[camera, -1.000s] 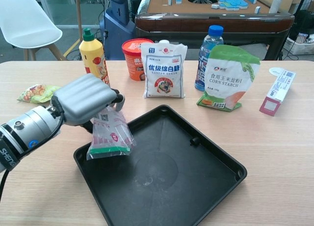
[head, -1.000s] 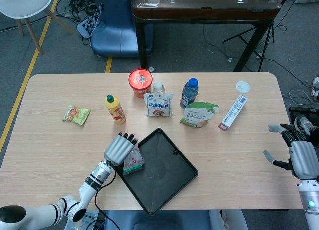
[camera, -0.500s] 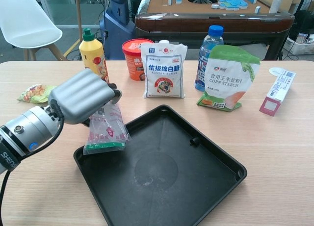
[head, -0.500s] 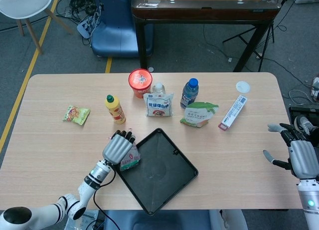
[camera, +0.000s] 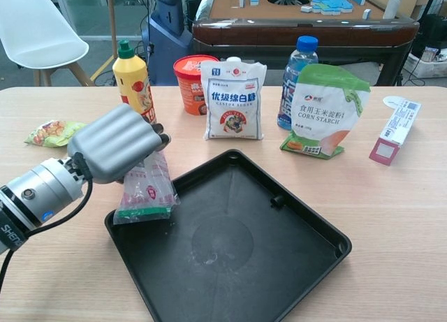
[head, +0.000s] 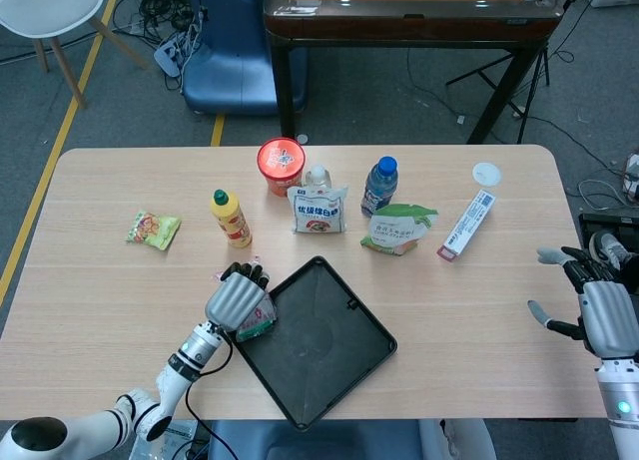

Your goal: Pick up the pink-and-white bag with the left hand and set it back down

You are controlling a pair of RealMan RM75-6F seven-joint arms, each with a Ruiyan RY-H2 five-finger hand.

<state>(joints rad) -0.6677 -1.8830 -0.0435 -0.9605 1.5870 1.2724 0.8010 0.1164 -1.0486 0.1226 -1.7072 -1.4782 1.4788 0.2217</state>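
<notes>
The left hand point(camera: 115, 144) grips the pink-and-white bag point(camera: 145, 192) by its top, over the black tray's point(camera: 279, 266) left rim. Released there, it could tip off the rim. It hangs crumpled, translucent, green-banded below. Right hand point(head: 603, 315) open, empty.

White sugar bag point(camera: 233, 102) at far centre is showing "优级绵白糖" and "CASTOR SUGAR". Green-topped pouch point(camera: 323, 111) to its right is reading "食用玉米淀粉" and "CORN STARCH". Print on the yellow bottle point(camera: 133, 74), red cup point(camera: 193, 82), blue bottle point(camera: 296, 70) and white box point(camera: 394, 131) is staying too small to read.
</notes>
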